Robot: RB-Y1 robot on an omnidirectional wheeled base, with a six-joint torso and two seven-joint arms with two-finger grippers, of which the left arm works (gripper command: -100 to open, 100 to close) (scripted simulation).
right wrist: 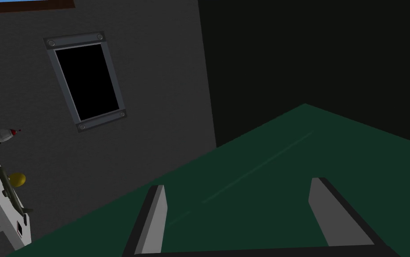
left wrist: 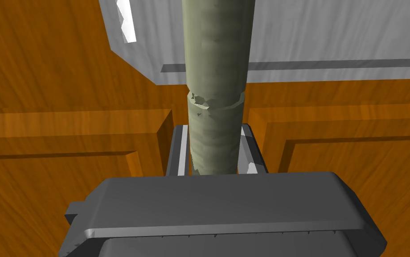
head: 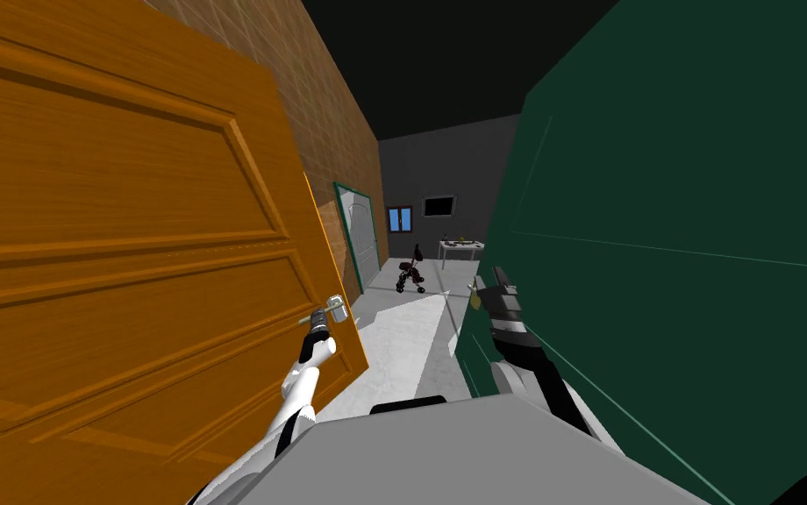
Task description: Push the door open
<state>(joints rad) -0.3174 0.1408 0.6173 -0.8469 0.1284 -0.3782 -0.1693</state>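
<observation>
The orange panelled door (head: 130,245) stands ajar at the left, and the lever handle (left wrist: 217,67) near its free edge is pinched by the left gripper (left wrist: 215,151). The right gripper (right wrist: 237,185) hangs spread (idle, it seems) beside a dark green panel (head: 682,219). A straight push against the door's arc could wrench the lever loose.

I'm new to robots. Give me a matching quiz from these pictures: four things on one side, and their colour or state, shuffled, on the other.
Things:
1. door
2. door handle
3. left pincer
4. right pincer

Colour or state:
A. open, holding nothing
B. orange
C. dull grey-green
D. shut on the door handle

Pairs: 1-B, 2-C, 3-D, 4-A.
</observation>
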